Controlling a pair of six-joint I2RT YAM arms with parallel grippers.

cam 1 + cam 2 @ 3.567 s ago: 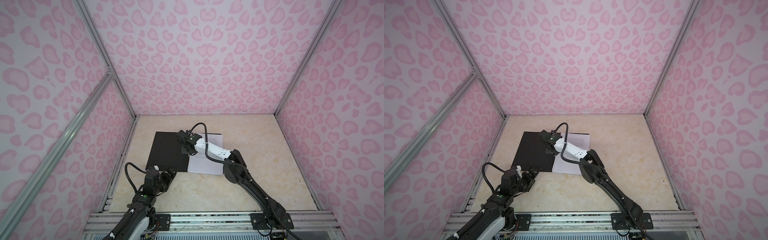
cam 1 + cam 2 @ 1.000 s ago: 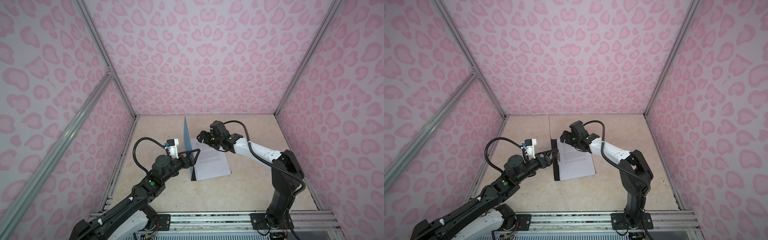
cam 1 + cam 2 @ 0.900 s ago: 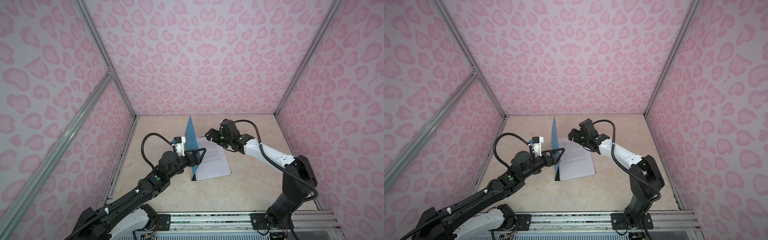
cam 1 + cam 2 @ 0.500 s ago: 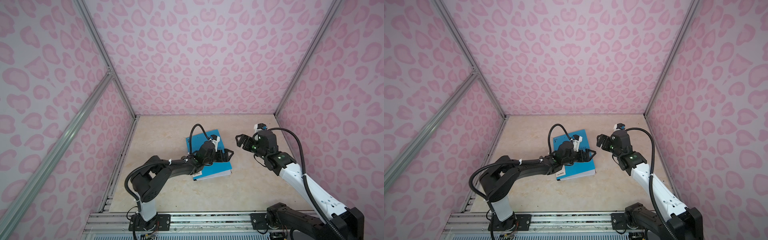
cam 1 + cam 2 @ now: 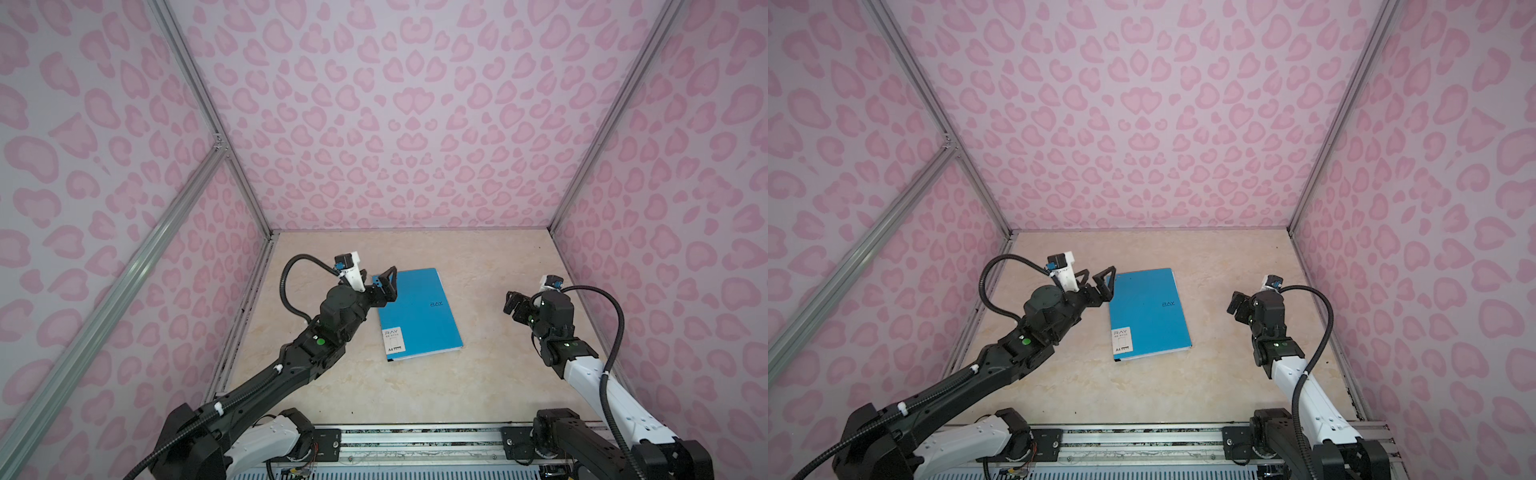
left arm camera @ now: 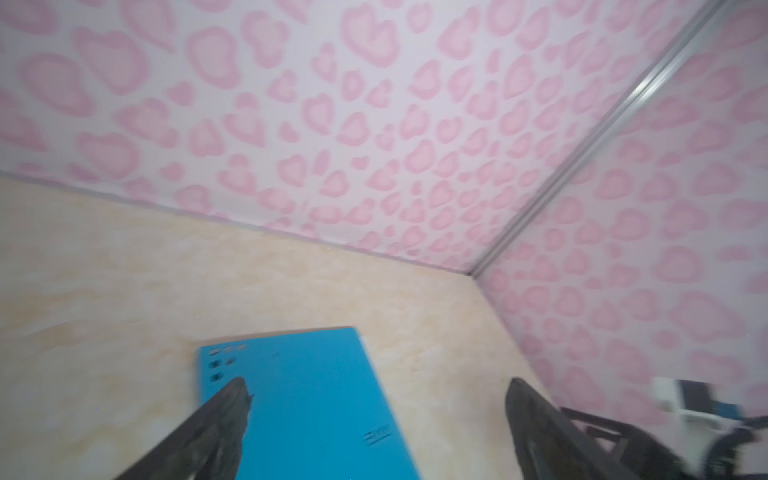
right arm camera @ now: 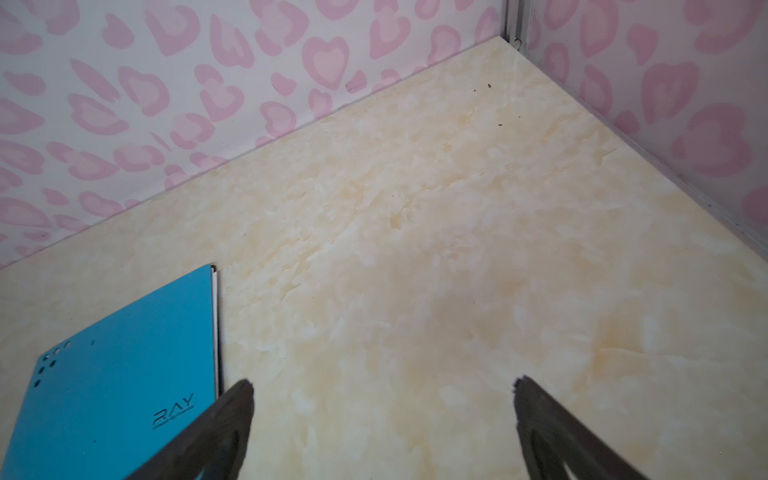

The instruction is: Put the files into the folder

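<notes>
Top views both give us the folder lying closed and flat on the table, bright blue cover up, a little left of the middle of the beige marbled surface. Its white label sits at the near left corner, and a small RAY logo is near the right-hand edge. Of the files we see only a thin white line of paper edges along one side of the cover in the right wrist view. The sheets themselves are hidden under it.

The left gripper hangs over the folder's far left corner with its jaws spread wide and nothing between them. In the left wrist view one finger overlaps the blue cover beside a cluster of small punched holes. That view is blurred, and we cannot tell whether the finger touches. The right gripper is well apart from the folder, to its right, over bare table. Its jaws are likewise parted wide and empty, as the right wrist view confirms. Pink heart-patterned walls close in the table on three sides.
</notes>
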